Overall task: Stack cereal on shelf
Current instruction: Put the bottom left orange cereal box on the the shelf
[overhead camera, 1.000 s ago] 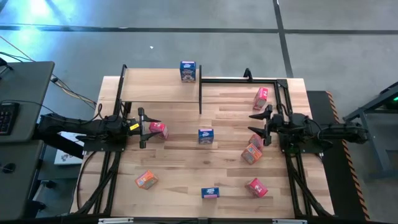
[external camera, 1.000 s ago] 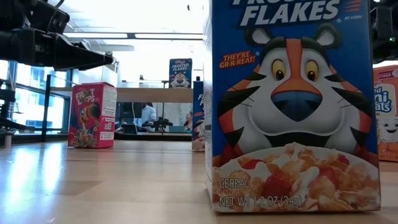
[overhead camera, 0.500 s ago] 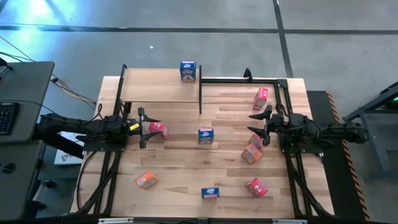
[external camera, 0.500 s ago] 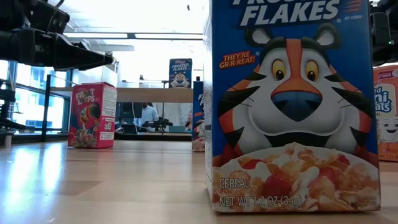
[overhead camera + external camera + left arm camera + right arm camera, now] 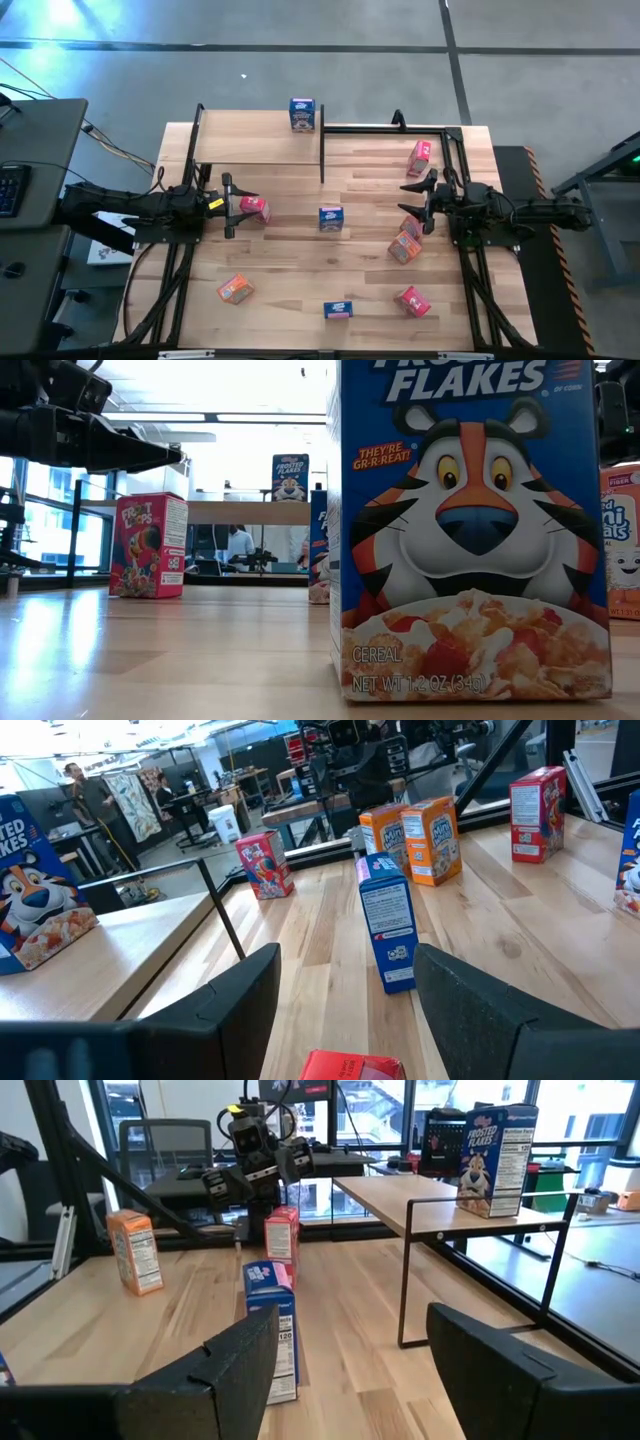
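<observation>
The left gripper [image 5: 228,206], jaws open, hovered above an upright pink-red box [image 5: 253,208]; the right gripper [image 5: 418,205] stood open, empty.

**What the views hide or cut off**

In the low view, the near blue cardboard cereal box with a tiger print [image 5: 470,530] fills the right half; its top runs past the picture's upper edge, and it hides most of the table behind it. An orange cardboard box [image 5: 622,540] is cut by the right edge. A second blue box [image 5: 318,545] shows only as a sliver beside the big one.

In the left wrist view, a pink-red cardboard box [image 5: 352,1066] below the fingers is cut by the bottom edge. Another blue box [image 5: 35,910] is clipped there too.

From above, print on the boxes is too small to read.
</observation>
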### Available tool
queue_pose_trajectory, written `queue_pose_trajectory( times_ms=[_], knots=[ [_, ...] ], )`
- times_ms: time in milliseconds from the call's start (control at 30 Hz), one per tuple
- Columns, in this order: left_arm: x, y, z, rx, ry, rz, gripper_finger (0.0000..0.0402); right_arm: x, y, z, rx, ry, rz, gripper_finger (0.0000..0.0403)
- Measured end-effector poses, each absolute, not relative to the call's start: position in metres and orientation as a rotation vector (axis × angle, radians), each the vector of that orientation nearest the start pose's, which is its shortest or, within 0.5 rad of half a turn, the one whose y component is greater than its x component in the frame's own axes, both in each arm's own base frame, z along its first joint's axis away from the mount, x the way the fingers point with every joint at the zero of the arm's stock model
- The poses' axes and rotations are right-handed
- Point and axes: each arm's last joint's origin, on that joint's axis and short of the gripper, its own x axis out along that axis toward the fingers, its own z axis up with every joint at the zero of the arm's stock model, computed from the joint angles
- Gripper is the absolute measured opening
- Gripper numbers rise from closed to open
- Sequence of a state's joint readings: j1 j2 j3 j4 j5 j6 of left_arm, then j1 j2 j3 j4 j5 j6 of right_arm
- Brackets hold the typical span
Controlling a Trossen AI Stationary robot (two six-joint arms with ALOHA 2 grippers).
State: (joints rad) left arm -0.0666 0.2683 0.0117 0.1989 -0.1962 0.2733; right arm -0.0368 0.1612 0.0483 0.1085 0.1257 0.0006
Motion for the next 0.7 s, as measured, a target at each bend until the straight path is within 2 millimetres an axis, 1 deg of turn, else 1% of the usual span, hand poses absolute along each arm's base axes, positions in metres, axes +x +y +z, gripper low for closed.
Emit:
queue_pose_trajectory(
  times_ms=[600,700],
  knots=[
    [0.1138,-0.0019,0.1639,0.28,0.074,0.119,0.0221,0.1059,-0.0075,0.1774,0.0,0.007,-0.161,0.0248],
    [0.1138,-0.002,0.1649,0.243,0.061,0.12,0.0221,0.1059,-0.0075,0.1774,0.0,0.007,-0.161,0.0248]
  ],
)
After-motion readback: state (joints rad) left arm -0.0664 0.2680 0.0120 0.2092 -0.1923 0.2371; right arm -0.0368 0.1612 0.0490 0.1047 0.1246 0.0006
